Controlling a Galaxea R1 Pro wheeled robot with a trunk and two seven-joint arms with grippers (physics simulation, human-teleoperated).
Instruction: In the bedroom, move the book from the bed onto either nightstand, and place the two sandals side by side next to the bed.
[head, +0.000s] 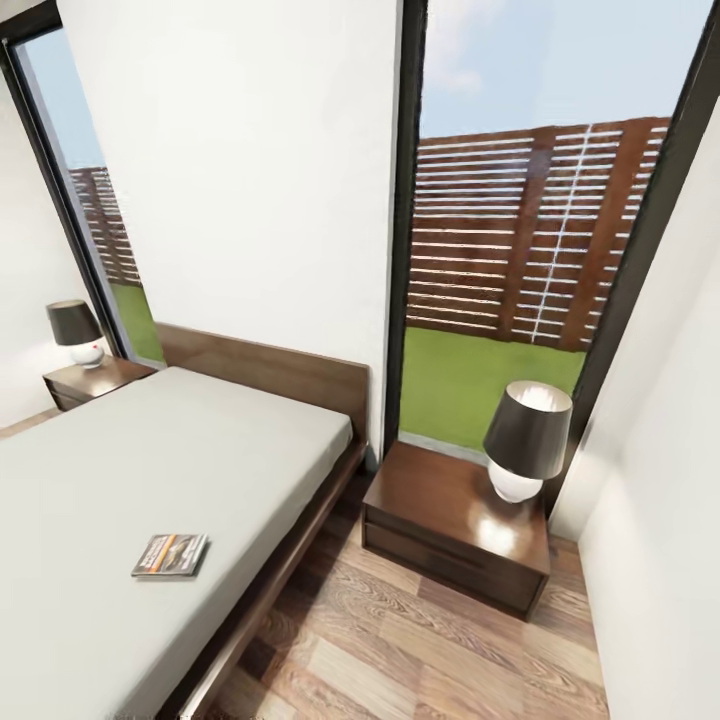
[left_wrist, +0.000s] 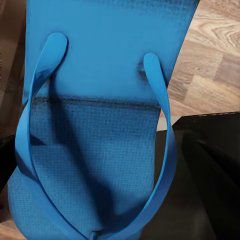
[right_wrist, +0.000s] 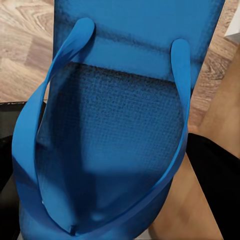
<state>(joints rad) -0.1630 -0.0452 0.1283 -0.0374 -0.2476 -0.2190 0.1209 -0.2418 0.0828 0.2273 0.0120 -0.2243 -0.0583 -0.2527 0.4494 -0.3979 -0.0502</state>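
The book (head: 170, 555) lies flat on the grey mattress of the bed (head: 150, 450), near its right-hand edge. A nightstand (head: 440, 495) stands right of the bed under the window, and a second nightstand (head: 100, 378) sits at the far left. In the left wrist view one blue sandal (left_wrist: 100, 125) hangs close to the camera above the wood floor, held by my left gripper, whose fingers it hides. The right wrist view has the other blue sandal (right_wrist: 125, 125) held the same way by my right gripper, strap side facing the camera.
A dark-shaded lamp (head: 527, 440) takes the right half of the near nightstand's top; another lamp (head: 76, 333) stands on the far one. A strip of wood floor (head: 400, 640) runs between bed and white wall (head: 660, 520). My black base (left_wrist: 210, 165) shows below the sandals.
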